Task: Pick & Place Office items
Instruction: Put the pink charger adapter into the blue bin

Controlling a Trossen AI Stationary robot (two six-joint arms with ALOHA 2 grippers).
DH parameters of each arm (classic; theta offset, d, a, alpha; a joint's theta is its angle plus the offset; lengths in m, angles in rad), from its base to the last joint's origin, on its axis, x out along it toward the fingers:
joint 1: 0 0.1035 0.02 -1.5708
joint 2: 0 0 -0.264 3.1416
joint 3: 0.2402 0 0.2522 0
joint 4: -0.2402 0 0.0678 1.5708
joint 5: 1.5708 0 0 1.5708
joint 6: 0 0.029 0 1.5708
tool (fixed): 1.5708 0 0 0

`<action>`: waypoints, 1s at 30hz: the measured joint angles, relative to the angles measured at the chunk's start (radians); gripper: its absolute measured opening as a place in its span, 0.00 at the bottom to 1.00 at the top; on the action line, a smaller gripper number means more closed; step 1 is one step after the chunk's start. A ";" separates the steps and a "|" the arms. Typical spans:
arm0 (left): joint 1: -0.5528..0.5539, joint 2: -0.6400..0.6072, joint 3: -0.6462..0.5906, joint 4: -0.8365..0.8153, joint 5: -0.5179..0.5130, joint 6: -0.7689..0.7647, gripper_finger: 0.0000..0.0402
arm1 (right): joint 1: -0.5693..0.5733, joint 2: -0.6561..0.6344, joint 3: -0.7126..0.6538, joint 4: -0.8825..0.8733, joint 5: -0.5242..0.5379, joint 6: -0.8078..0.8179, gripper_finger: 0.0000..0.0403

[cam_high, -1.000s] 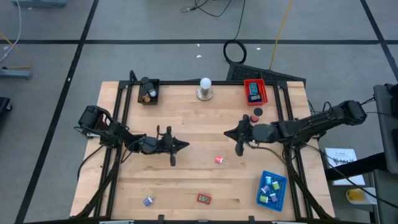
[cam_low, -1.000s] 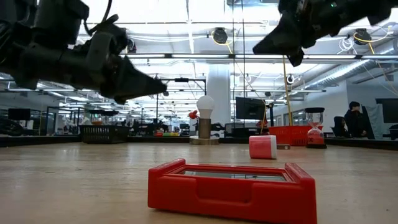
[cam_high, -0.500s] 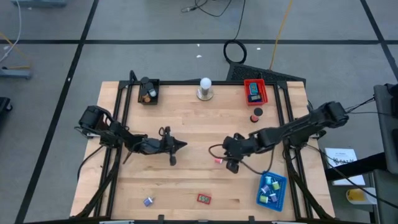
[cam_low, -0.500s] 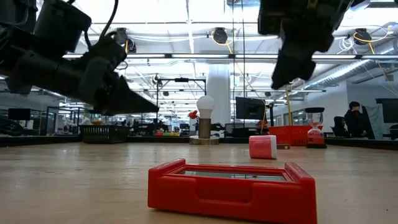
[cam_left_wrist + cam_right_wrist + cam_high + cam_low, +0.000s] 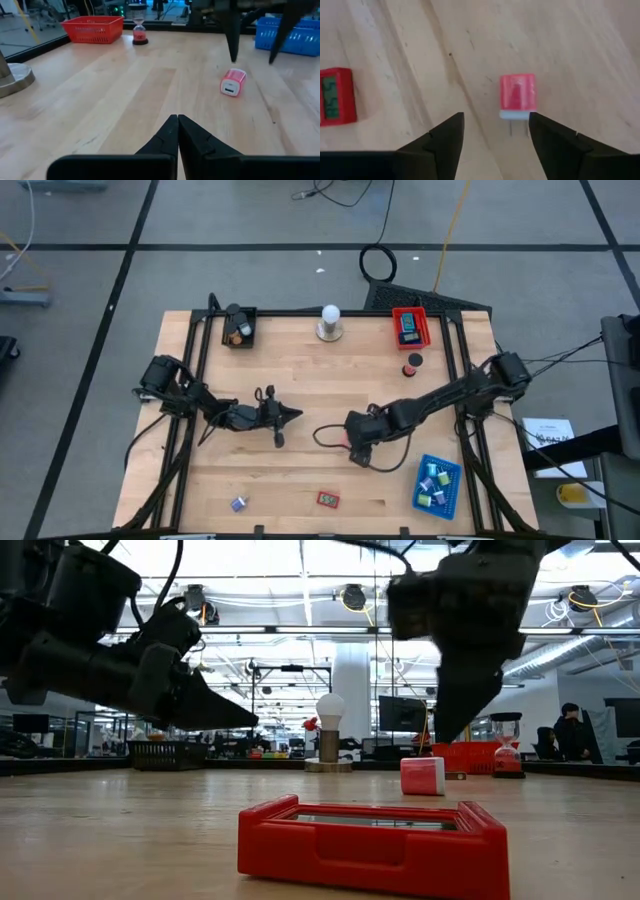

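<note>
Right gripper (image 5: 492,131): fingers spread above red plug (image 5: 518,97). Left gripper (image 5: 177,127): pressed together, empty. Red timer (image 5: 337,96): digits unreadable.

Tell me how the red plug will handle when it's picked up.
The plug looks like a stiff, boxy plastic shell, so it probably won't flex. It lies on a flat side, so rolling seems unlikely. Its smooth faces might slip, and its two thin prongs could catch in the open right end effector.
</note>
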 joint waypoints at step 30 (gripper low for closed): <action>-0.003 0.002 0.000 0.006 0.026 -0.023 0.04 | -0.004 0.130 0.059 0.019 0.073 0.019 0.43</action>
